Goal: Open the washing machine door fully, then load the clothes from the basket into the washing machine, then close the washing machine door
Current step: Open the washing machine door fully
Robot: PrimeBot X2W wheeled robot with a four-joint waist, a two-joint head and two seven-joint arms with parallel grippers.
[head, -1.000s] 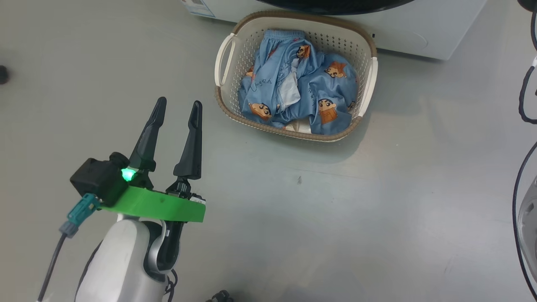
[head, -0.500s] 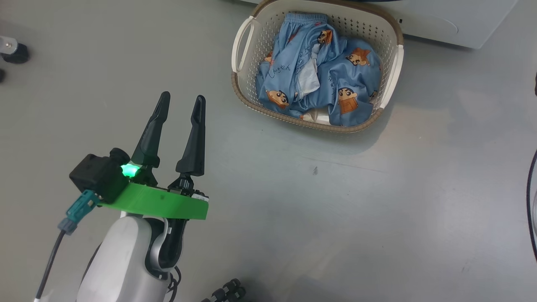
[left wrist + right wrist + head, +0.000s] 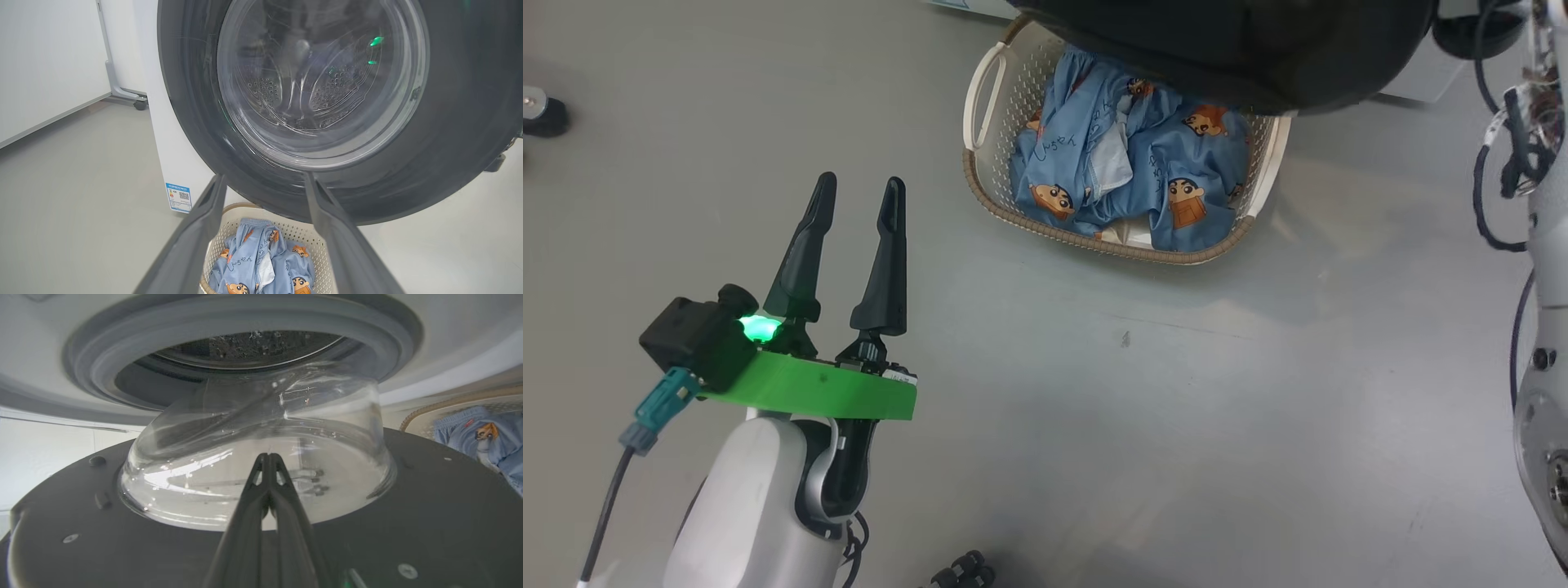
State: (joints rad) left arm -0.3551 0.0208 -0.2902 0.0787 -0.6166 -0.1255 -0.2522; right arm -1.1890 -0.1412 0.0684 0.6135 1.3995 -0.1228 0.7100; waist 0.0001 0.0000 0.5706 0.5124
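The washing machine door point(image 3: 1233, 49), black-rimmed, hangs partly open over the far side of the basket point(image 3: 1094, 241), which holds the blue printed clothes point(image 3: 1143, 155). My left gripper point(image 3: 859, 184) stands open and empty above the floor, left of the basket. Its wrist view faces the door point(image 3: 461, 122) and the white washing machine point(image 3: 163, 122), with the basket point(image 3: 245, 220) and clothes point(image 3: 261, 265) below. My right gripper point(image 3: 267, 455) is shut with nothing in it, behind the door's inner face point(image 3: 81, 522), tips pointing at the glass bowl point(image 3: 265, 416). Beyond it the drum point(image 3: 249, 347) stands uncovered.
My right arm point(image 3: 1535, 327) and its black cables point(image 3: 1503, 163) run down the right edge of the head view. A black caster point(image 3: 543, 114) stands far left. A wheeled stand point(image 3: 122, 90) stands by a white wall left of the machine. Bare grey floor point(image 3: 1176, 408) lies before the basket.
The head camera has shifted. The door has swung out over the far part of the basket, and my right arm has come into the right edge. My left gripper stays open.
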